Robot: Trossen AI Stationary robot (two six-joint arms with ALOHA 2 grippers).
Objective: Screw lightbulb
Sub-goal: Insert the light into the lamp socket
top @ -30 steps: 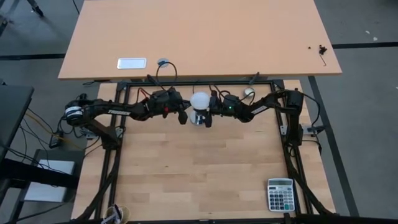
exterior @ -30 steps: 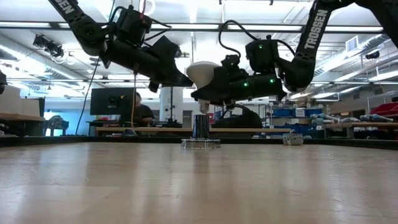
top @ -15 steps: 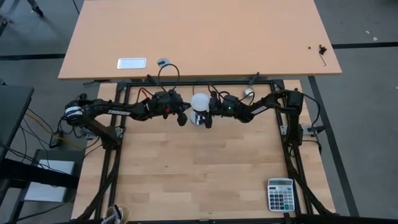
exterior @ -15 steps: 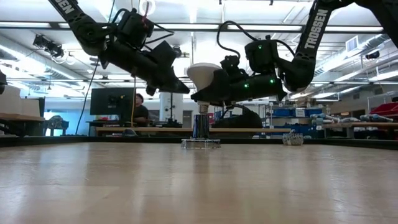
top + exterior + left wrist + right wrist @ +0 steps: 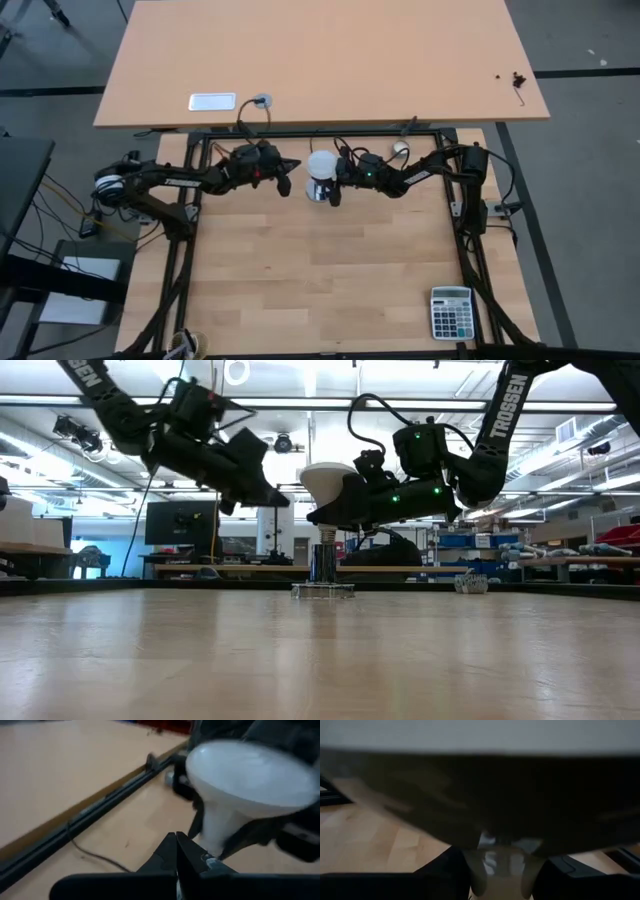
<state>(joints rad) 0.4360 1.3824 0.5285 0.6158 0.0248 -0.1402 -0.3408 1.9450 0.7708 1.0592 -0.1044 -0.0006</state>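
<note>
The white lightbulb (image 5: 322,163) stands upright, wide head up, over a shiny metal socket (image 5: 322,564) on a clear base plate (image 5: 322,591) near the table's far edge. My right gripper (image 5: 336,511) reaches in from the table's right and is shut on the bulb. My left gripper (image 5: 284,187) hangs a little to the bulb's left, above the table, shut and touching nothing. In the left wrist view the bulb (image 5: 250,775) shows just beyond my shut left fingertips (image 5: 177,842). The bulb's lower end (image 5: 324,540) meets the socket's top; whether it sits inside, I cannot tell. My right gripper pinches the bulb's narrow neck (image 5: 497,865) just below the wide head, one finger (image 5: 451,867) on each side. The fingers come about level from the table's right. The bulb stays upright, its head above the fingers and its lower end at the socket.
A calculator (image 5: 450,312) lies at the table's near right corner. A small cream puck (image 5: 400,150) sits by the far rail behind my right arm. Beyond the rail stands a second table (image 5: 400,60) with a white plate (image 5: 212,101).
My left gripper, shut throughout, has drawn back from the bulb toward the table's left edge and sunk slightly. The bulb and my right gripper have kept their place.
</note>
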